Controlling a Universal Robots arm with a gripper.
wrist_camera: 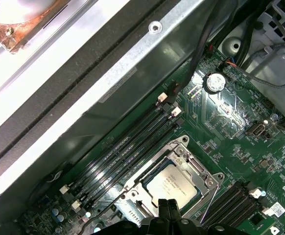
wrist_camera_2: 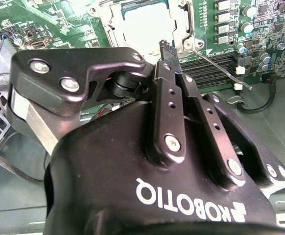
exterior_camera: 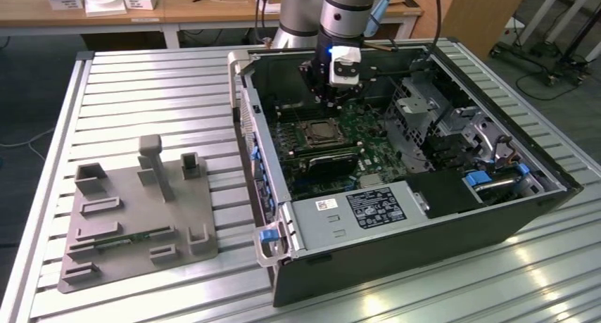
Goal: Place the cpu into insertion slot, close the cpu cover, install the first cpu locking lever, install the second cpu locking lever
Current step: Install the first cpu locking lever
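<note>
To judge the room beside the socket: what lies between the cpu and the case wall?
Between the cpu and the case wall run long black memory slots, side by side on the green board, in the first wrist view.

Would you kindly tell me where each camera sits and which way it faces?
Exterior view: off the arm, looking down into the open computer case on the table; the arm and end effector show.
First wrist view: on the wrist, looking down at the chip in its socket; the shut end effector shows.
Second wrist view: on the wrist, behind the end effector's body, looking along it to the motherboard.
Both wrist views share the chip and memory slots.
</note>
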